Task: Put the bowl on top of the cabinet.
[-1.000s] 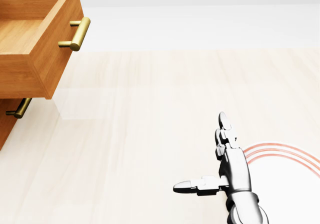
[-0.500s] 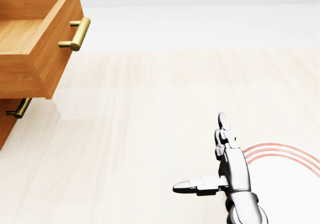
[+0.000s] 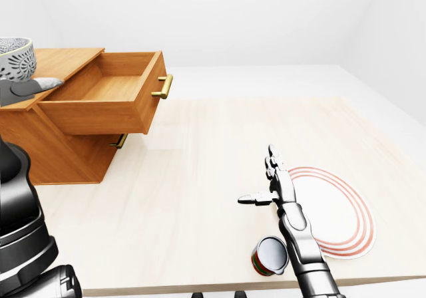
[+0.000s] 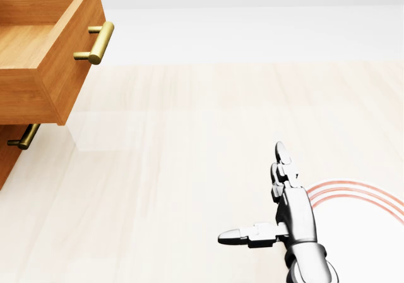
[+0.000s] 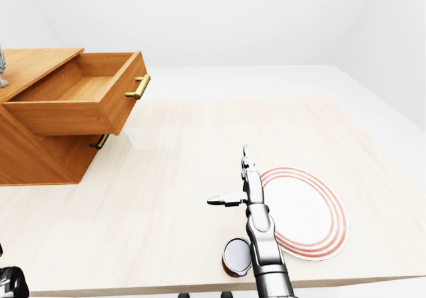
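While the bowl (image 3: 13, 57) is showing at the far left over the cabinet (image 3: 70, 60) top, placing is seemingly underway. The left hand (image 3: 23, 88) is touching it, grip impossible to tell, and the right hand (image 3: 271, 190) is idling splayed. Next: lowering and releasing.

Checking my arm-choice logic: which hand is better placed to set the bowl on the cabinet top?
Left. The left hand is at the bowl, by the cabinet top in the left-eye view; the right hand hangs open near the plate, well away.

White walls (image 3: 233, 18), pale wooden table (image 3: 200, 165)
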Controlling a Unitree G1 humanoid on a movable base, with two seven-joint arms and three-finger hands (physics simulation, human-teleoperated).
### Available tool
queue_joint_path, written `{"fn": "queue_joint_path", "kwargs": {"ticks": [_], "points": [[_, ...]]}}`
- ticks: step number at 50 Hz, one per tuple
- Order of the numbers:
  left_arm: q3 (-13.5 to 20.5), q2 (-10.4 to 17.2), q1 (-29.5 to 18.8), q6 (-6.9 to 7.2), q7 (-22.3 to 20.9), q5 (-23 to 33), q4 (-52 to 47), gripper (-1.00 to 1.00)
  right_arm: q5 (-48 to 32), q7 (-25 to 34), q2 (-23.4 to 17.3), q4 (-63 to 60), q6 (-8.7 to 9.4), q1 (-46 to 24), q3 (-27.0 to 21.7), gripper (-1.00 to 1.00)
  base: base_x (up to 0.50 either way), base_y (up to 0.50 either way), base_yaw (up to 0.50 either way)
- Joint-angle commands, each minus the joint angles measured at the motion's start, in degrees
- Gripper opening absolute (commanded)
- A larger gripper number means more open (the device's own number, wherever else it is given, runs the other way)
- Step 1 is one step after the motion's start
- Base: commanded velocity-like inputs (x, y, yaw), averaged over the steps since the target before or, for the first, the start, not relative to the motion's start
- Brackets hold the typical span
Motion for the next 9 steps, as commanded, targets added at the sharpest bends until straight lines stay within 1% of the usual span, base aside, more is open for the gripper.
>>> {"fn": "queue_joint_path", "kwargs": {"ticks": [1,3,5,9], "points": [[3.9,-6.0,7.8,0.00,-6.5,-5.1,-20.3,1.00,0.1,0.2,0.0,-0.7,0.32,0.3,0.0,1.00,0.00,0.00,0.00],[4.1,-6.5,8.2,0.00,-7.0,-5.7,-21.2,1.00,0.0,0.1,0.0,-0.5,0.27,0.2,0.0,1.00,0.00,0.00,0.00],[4.2,-8.3,10.1,0.00,-7.8,-5.9,-23.7,1.00,0.0,0.1,0.0,-0.3,0.13,0.1,0.0,1.00,0.00,0.00,0.00],[3.9,-10.5,11.6,0.00,-9.0,-6.0,-25.7,1.00,0.1,0.2,0.0,0.2,-0.10,-0.1,-0.1,1.00,0.00,0.00,0.00]]}}
